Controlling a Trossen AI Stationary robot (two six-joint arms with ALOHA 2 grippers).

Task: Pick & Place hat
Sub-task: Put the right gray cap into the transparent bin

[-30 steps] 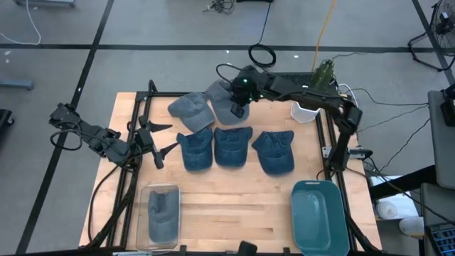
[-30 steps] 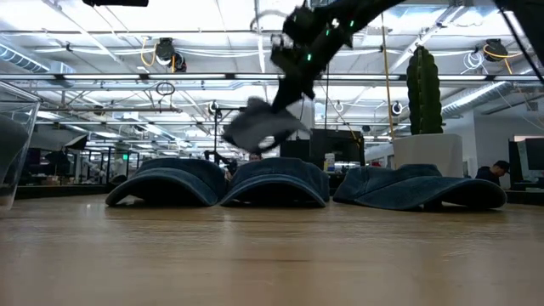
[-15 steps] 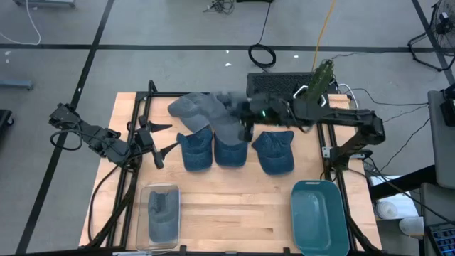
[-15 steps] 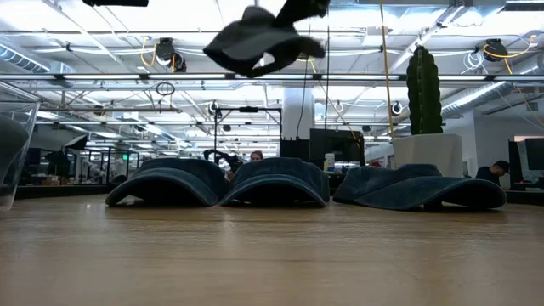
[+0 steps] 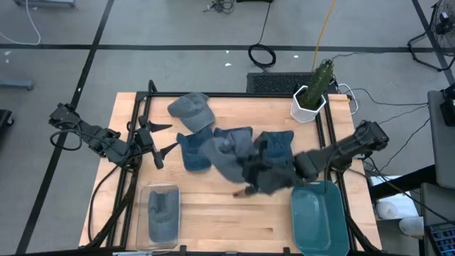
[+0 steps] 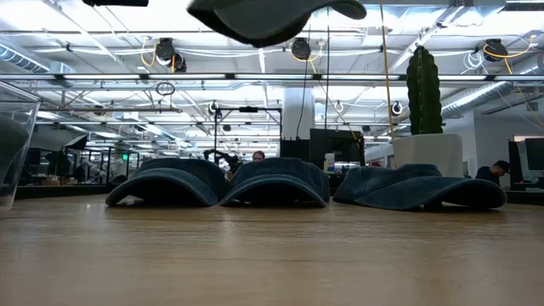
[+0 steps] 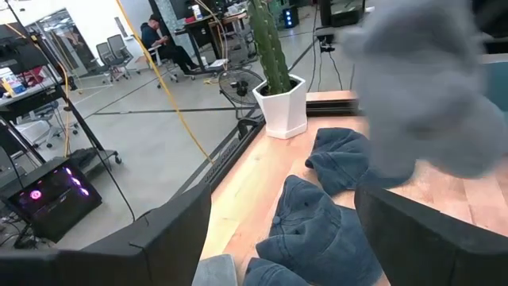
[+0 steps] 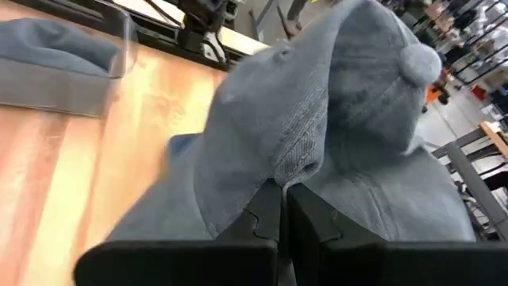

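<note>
A grey hat (image 5: pixel 226 156) hangs in the air over the row of three blue hats (image 5: pixel 195 151), held by my right gripper (image 5: pixel 250 176), which is shut on it. In the low view the grey hat (image 6: pixel 272 17) floats high above the blue hats (image 6: pixel 276 181). A second grey hat (image 5: pixel 190 107) lies on the table near the far edge. My left gripper (image 5: pixel 158 146) waits open at the table's left side, clear of everything. My right gripper pinches a fold of the grey hat's crown cloth (image 8: pixel 295 171) between its two shut fingers (image 8: pixel 266 214). The fingers come nearly level from the table's right side, slanting a little down. The hat is lifted clear of the table and bulges out beyond the fingers.
A clear bin (image 5: pixel 162 213) with a grey hat inside stands at the near left. A teal bin (image 5: pixel 318 217) stands at the near right. A potted cactus (image 5: pixel 313 92) is at the far right corner. Bare wood lies between the two bins.
My right gripper has swung from the table's far edge toward the near edge, over the blue hats, rolling its wrist and rising a little. The grey hat has travelled with it, lifted clear the whole way.
</note>
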